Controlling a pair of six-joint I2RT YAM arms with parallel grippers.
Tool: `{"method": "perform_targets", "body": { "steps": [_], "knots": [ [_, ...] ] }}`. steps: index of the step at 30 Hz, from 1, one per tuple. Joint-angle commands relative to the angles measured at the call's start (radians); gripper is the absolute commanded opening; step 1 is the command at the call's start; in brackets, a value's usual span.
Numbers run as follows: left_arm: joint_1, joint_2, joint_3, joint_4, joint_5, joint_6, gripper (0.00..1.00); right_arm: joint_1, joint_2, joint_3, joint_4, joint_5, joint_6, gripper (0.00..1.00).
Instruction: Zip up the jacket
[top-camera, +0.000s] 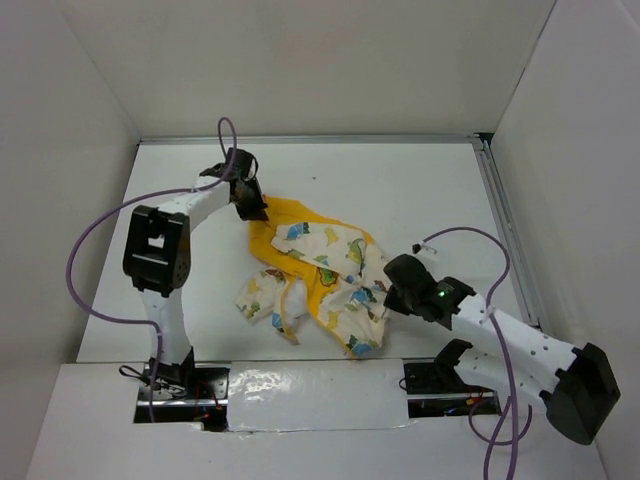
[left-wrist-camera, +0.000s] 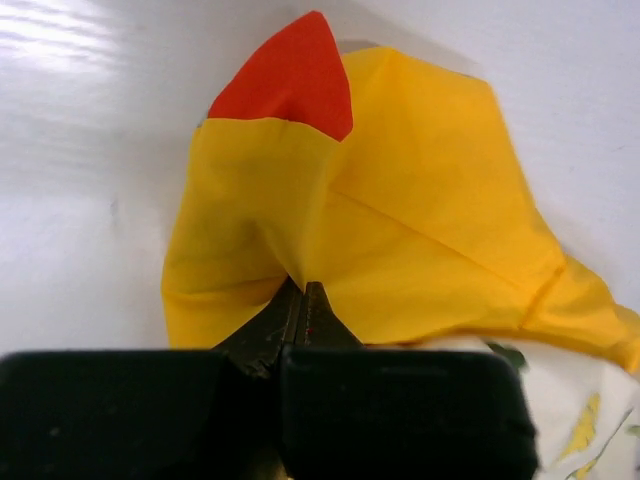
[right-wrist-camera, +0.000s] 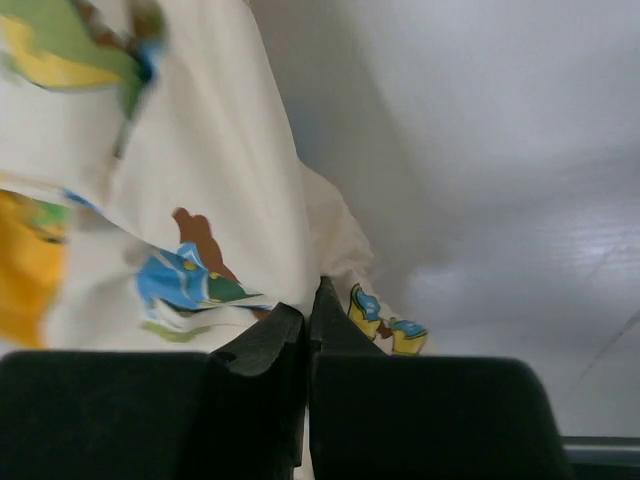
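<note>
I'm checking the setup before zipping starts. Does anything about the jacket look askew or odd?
Yes. The jacket lies crumpled in a heap, not spread flat, and no zipper shows. The left gripper pinches its yellow hood, the right gripper its printed cream fabric.

Yellow-orange jacket (top-camera: 320, 272), cream cartoon-animal print

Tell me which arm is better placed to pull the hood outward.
Left, probably: the left fingers are shut on the yellow hood at the jacket's far-left edge, while the right fingers pinch cream printed fabric on its right side.
</note>
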Motion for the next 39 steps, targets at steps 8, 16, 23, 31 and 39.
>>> {"method": "perform_targets", "body": {
  "steps": [8, 16, 23, 31, 39],
  "knots": [
    [-0.022, -0.88, -0.449, 0.186, -0.172, 0.008, 0.0, 0.015, -0.357, 0.294, -0.042, 0.275, -0.09, 0.0],
    [-0.047, -1.43, -0.419, 0.02, -0.122, -0.067, 0.0, 0.033, -0.53, 0.525, -0.08, 0.316, -0.166, 0.0],
    [-0.065, -1.571, -0.332, 0.048, 0.047, -0.084, 0.0, 0.027, -0.491, 0.669, -0.12, 0.241, -0.231, 0.0],
    [-0.067, -1.335, -0.395, 0.022, -0.106, -0.096, 0.0, -0.067, -0.166, 0.614, -0.166, 0.399, -0.11, 0.0],
    [0.075, -0.831, -0.452, 0.025, -0.123, -0.145, 0.19, -0.292, 0.261, 0.469, 0.132, -0.093, -0.296, 0.69]
  ]
}}
